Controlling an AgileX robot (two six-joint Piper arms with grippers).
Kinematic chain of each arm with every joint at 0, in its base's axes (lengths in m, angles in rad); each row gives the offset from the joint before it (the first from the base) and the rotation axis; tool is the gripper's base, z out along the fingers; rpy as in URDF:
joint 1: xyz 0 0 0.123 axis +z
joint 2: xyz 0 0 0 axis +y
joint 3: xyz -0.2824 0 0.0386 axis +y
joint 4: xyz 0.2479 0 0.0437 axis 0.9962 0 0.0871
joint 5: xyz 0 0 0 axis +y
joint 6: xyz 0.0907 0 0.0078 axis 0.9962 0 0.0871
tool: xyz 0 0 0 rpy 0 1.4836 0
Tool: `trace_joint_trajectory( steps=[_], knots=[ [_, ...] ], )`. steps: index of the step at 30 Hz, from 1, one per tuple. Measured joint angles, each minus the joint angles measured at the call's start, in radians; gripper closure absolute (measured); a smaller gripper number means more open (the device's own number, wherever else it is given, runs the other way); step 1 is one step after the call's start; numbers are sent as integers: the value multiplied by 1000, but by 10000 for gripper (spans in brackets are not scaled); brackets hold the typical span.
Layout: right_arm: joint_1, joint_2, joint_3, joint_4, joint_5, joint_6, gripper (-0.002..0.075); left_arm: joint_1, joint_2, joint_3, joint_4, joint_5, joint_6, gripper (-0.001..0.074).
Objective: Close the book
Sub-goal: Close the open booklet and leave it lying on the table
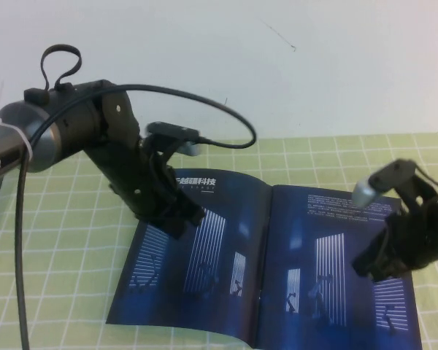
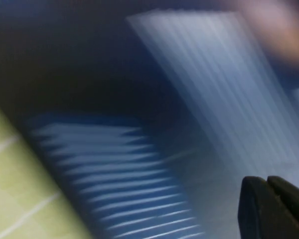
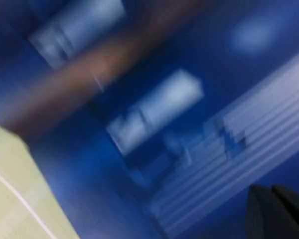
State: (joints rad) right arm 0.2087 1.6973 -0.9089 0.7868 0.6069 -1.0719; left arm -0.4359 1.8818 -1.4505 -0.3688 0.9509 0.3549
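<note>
While the blue book (image 1: pixel 266 255) lies open at the near edge of the table (image 1: pixel 58 219), left gripper (image 1: pixel 186 219) meets its left page, right gripper (image 1: pixel 369 266) its right, both pinched shut, empty; pushing might crease pages.

Bright, even light fills the high view, and the white wall (image 1: pixel 314 65) washes out pale and flat. The left gripper (image 1: pixel 184 219), down on the left page of the book (image 1: pixel 226 248), reads as a near-black shape with soft shadow pooling beneath it. The right gripper (image 1: pixel 365 266), on the right page, is just as dark. Over to the left wrist view: heavy blur, pale stripes smeared into streaks, and only the closed fingertips (image 2: pixel 254 209) hold an edge. The right wrist view is dimmer and bluer, equally smeared, with a brownish blur across it and fingertips (image 3: pixel 259 214) pressed together, murky.
</note>
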Motion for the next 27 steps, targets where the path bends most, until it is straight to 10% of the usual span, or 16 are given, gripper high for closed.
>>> trace_joint_trajectory(
  steps=[13,27],
  knots=[
    [0,151,-12,-265,6,240,727,27,97,6,659,-48,-549,738],
    [0,154,-14,-265,10,244,727,49,170,6,286,-40,-333,738]
  ],
)
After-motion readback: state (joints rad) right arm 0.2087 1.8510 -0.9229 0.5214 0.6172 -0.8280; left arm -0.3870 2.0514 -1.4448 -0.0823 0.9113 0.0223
